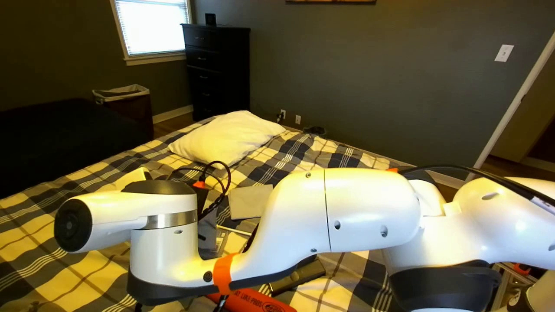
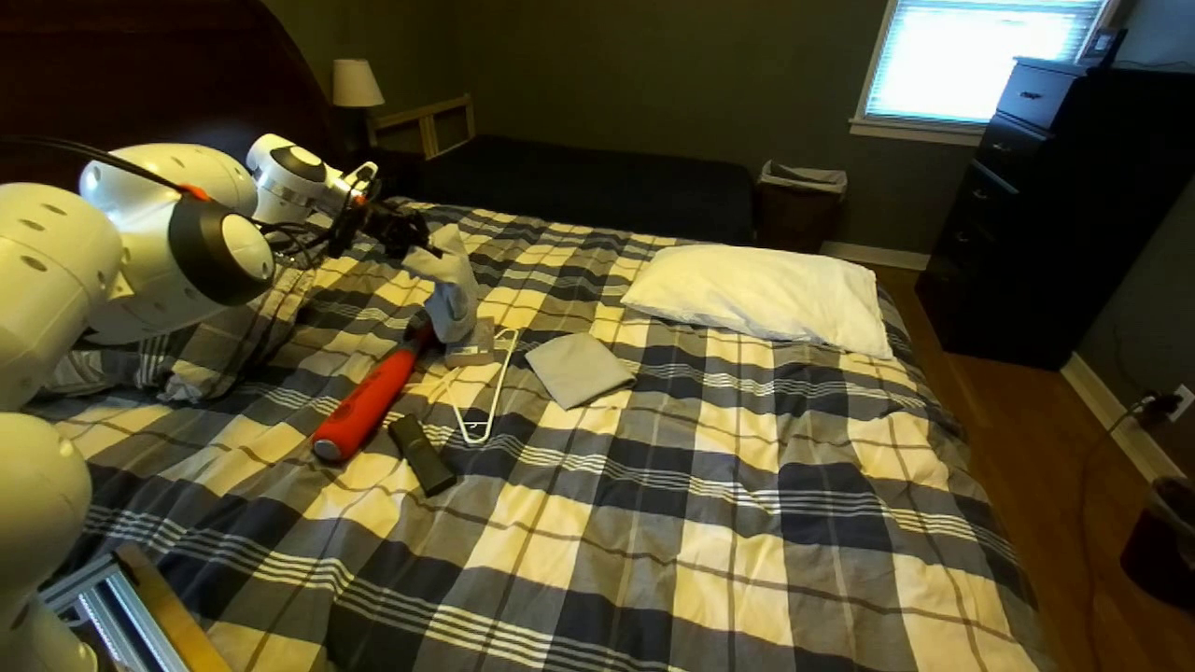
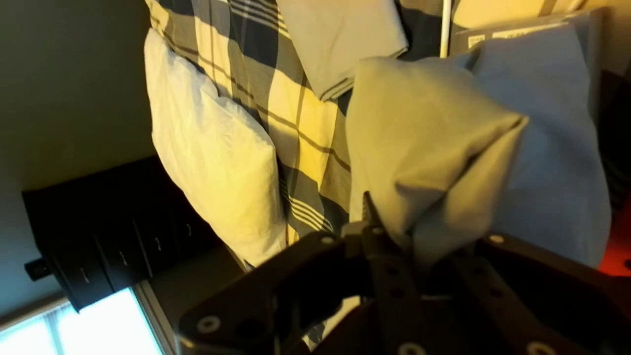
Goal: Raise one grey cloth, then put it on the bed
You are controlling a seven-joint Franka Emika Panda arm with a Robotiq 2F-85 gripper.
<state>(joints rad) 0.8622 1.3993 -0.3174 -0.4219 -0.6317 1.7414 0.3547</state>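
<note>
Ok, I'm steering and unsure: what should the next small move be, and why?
Probably ease the hand sideways before lowering: it grips the hanging cloth, whose lower end overlaps the box in an exterior view, so going straight down might land it there, not on the bed.

Passage noted in an exterior view across the bed, from the folded cloth to the right edge, nearside of the pillow at the far right corner. Obstructions toward the left edge: hanger, red tube, dark slim object. Hanging grey cloth partly screens the box; clearance between them undetermined.
</note>
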